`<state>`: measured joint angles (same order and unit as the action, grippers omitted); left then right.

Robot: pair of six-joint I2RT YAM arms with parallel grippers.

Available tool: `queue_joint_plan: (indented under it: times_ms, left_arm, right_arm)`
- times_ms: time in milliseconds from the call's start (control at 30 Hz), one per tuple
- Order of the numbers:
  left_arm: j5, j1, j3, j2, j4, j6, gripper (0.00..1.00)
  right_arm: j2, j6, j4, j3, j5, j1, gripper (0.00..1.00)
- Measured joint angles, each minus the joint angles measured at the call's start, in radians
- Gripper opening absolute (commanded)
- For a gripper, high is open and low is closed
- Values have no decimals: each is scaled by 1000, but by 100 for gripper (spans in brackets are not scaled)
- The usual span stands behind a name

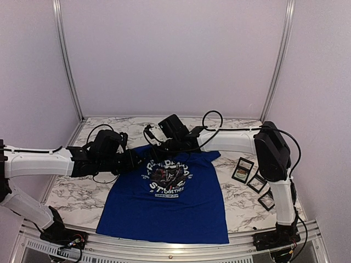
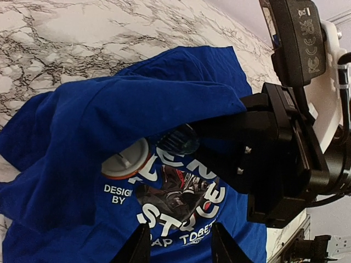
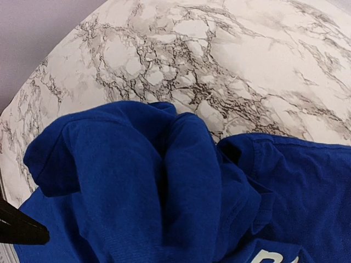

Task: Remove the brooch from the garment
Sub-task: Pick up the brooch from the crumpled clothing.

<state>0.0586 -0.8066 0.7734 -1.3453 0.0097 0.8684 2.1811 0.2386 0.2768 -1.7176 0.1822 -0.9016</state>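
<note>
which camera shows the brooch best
Left wrist view: the brooch is close and clear there, a round white disc with an orange rim on the shirt, beside the chest print. In the top view it is too small to make out. The right wrist view shows mostly blue fabric and marble tabletop.

The upper lettering on the garment (image 2: pixel 66 142) is hidden beneath a fold of its own fabric, and the round white-and-orange brooch (image 2: pixel 125 160) is partly covered by that fold. The fingertips of the right claw (image 2: pixel 219 145) are buried under the cloth and cannot be seen from its own wrist view. The left claw (image 2: pixel 181 244) is cut off by the lower edge, only two finger ends being shown. Three framed items (image 1: pixel 243 169) on the counter (image 1: pixel 71 192) are too small to be identified.
</note>
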Motion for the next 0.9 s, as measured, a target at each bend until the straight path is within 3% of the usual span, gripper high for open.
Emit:
queue_joint_plan:
  times_ms: [533, 900]
  left_arm:
    - [-60, 53, 34, -143, 213, 83, 39]
    - [-136, 40, 29, -115, 225, 141, 29]
  right_arm:
    - [-63, 5, -59, 113, -14, -14, 0]
    - [-73, 6, -67, 113, -27, -25, 0]
